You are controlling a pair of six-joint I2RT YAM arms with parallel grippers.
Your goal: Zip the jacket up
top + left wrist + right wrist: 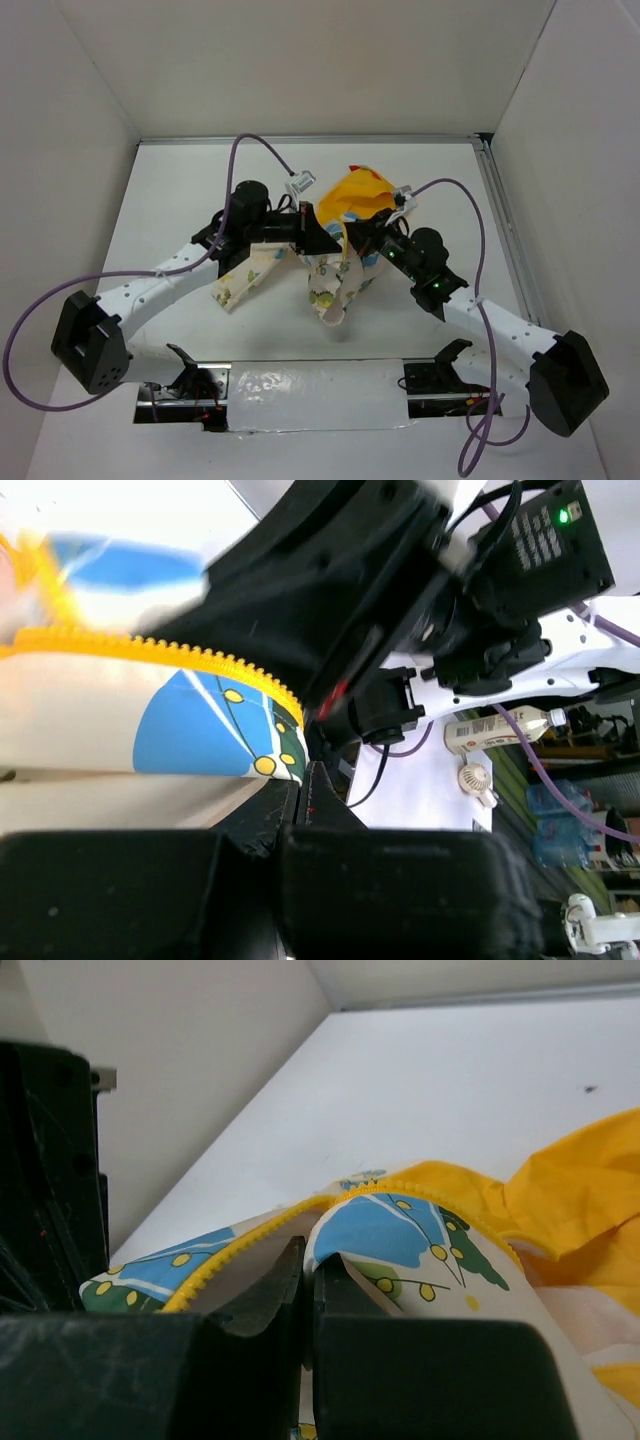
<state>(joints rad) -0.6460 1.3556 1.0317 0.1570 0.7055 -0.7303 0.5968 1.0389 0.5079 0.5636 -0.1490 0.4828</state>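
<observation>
While both arms reach in over the white table [180, 180], your top view shows the jacket [338, 275] bunched near the middle. Its orange-yellow hood [362, 190] is at the 12 o'clock end, a cream printed flap trails toward 6 o'clock, and a sleeve [240, 285] spreads toward 8 o'clock beneath the left arm. Your left gripper [318, 232] meets the cloth from 9 o'clock and your right gripper [368, 238] from 3 o'clock, the two close together just below the hood. From up here you cannot tell how either pair of jaws stands. Through the left wrist view, the jaws are clenched, and the lower corner of a blue-printed cream panel comes down to the fingertips [325, 802]. A row of yellow zipper teeth [150, 650] runs off toward 10 o'clock, and the right arm's black housing [350, 590] crowds in at 12 o'clock. Through the right wrist view, the jaws are likewise clamped on the jacket. A cream fold with blue and green print is tucked between them, its yellow-trimmed edge arches over the tips, and the hood's bright fabric lies at 3 o'clock on the table.
</observation>
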